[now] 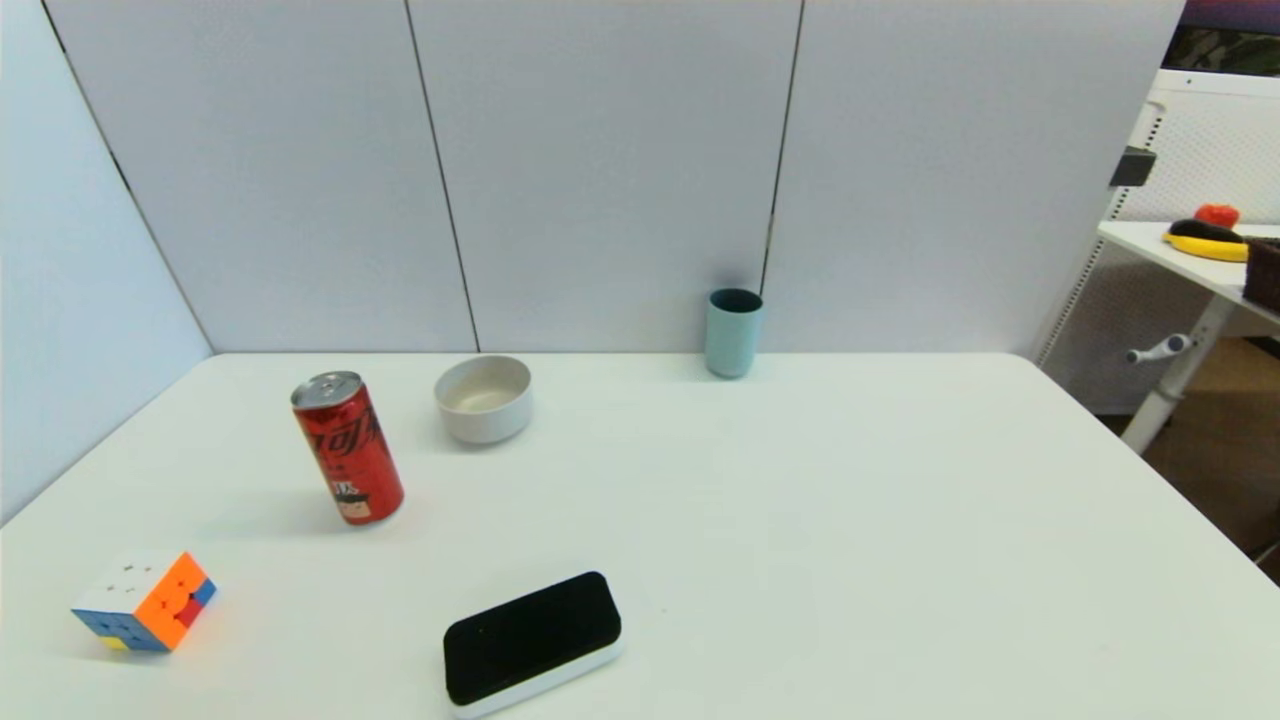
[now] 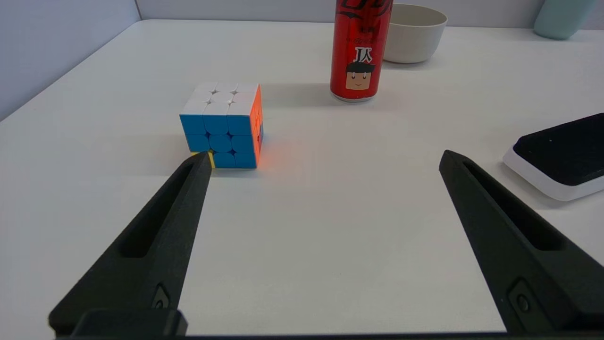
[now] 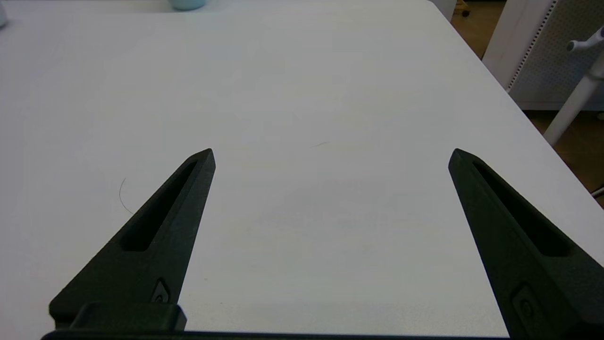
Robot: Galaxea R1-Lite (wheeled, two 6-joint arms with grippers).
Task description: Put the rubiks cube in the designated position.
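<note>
My left gripper (image 2: 325, 156) hangs low over the table (image 2: 330, 236), fingers spread wide with nothing between them. The rubiks cube (image 2: 222, 125) sits just past my left-hand fingertip (image 2: 200, 163), which covers its yellow corner. Farther ahead stands the soda can (image 2: 359, 49), its top cut off. My right gripper (image 3: 330, 153) also gapes over bare tabletop. Neither arm shows from my head.

Just ahead of the black fingers of the left gripper (image 2: 325, 158), the rubiks cube (image 2: 222, 126) — white on top, blue facing the fingers, orange on the side, one yellow corner tile. Beyond it, a red soda can (image 2: 359, 49) with a cartoon face, an off-white bowl (image 2: 414, 32) — and off to the side, a black-topped, white-edged pad (image 2: 559, 155).
</note>
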